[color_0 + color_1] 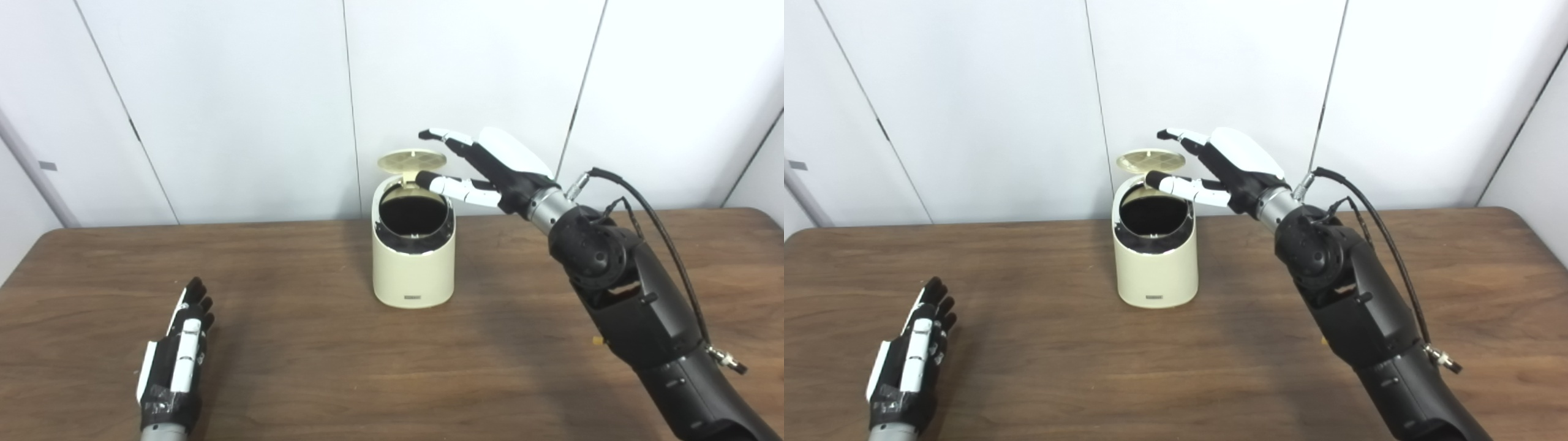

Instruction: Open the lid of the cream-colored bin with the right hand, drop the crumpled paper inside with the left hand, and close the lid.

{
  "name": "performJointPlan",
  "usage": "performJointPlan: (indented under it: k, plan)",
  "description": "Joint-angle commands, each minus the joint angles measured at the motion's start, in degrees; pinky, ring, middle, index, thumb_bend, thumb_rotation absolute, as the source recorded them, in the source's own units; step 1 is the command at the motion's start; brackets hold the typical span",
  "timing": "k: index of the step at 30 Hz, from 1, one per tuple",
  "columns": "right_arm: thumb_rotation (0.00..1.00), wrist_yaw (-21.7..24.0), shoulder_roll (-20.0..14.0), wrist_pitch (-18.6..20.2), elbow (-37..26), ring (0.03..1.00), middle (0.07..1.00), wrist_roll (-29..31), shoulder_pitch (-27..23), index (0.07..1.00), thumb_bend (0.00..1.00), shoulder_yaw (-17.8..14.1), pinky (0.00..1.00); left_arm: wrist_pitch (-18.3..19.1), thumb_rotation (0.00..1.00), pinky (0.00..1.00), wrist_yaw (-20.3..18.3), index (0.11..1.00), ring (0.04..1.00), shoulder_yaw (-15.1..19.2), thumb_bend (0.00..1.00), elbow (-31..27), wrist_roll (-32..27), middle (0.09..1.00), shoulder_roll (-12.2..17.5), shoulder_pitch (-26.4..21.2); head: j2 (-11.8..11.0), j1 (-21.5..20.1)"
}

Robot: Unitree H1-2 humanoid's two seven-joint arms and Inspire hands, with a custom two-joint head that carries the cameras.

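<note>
bin stands alone, lid up; both robot hands spread, holding nothing.

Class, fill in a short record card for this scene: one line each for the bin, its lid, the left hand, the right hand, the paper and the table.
bin: cream-colored bin, upright near the table's middle, inside dark
lid: lid raised, hinged at the back
left hand: left hand low over the table at near left, fingers apart, holding nothing
right hand: right hand raised beside the bin's top, fingers spread, thumb tip at the rim
paper: no crumpled paper in view
table: brown wooden table
</note>
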Motion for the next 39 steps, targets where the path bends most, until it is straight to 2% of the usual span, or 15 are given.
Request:
performJointPlan:
  k: [1, 7, 10, 19, 25, 39]
  plan:
    - [0.96, -0.14, -1.09, -1.7, -2.02, 0.954, 0.934, -0.92, -2.94, 0.912, 0.56, -0.11, 0.86, -0.94, 0.8, 1.0, 0.09, 0.997, 0.989, -0.44, 0.5, 1.72, -0.38, 0.999, -1.32, 0.74, 0.09, -0.08]
    - [0.91, 0.59, -1.68, -1.96, -3.46, 0.969, 0.935, -2.6, -2.22, 0.896, 0.56, 0.76, 0.87, -0.55, 0.79, 1.0, 0.28, 0.996, 0.989, -0.48, 0.48, 1.62, -0.53, 0.991, -1.61, 0.63, -0.07, -0.08]
    - [0.92, 0.96, -2.2, -2.51, -3.93, 0.967, 0.932, -3.53, -1.83, 0.893, 0.56, 1.22, 0.87, -1.02, 0.79, 1.0, 0.31, 1.0, 0.992, -0.44, 0.45, 2.04, -0.5, 0.995, -1.71, 0.51, -0.03, -0.11]
    - [0.91, 1.87, -3.1, -3.12, -6.13, 0.975, 0.934, -5.14, -0.34, 0.891, 0.57, 2.0, 0.92, -1.66, 0.76, 1.0, 0.33, 0.995, 0.98, -0.27, 0.47, 2.5, -0.46, 0.99, -1.97, 0.09, 0.17, 0.17]
    - [0.86, 3.14, -3.68, -3.14, -7.94, 0.981, 0.933, -5.92, 1.38, 0.885, 0.55, 1.82, 0.93, -0.82, 0.77, 1.0, 0.49, 0.995, 0.98, -0.33, 0.47, 1.92, -0.27, 0.99, -2.15, 0.06, 0.67, 0.11]
    - [0.87, 5.02, -3.99, -2.94, -9.22, 0.999, 0.95, -6.19, 4.75, 0.886, 0.54, 1.6, 0.93, -0.25, 0.78, 1.0, 0.63, 0.995, 0.985, -0.35, 0.48, 1.23, -0.22, 0.994, -2.12, 0.19, 1.35, 0.3]
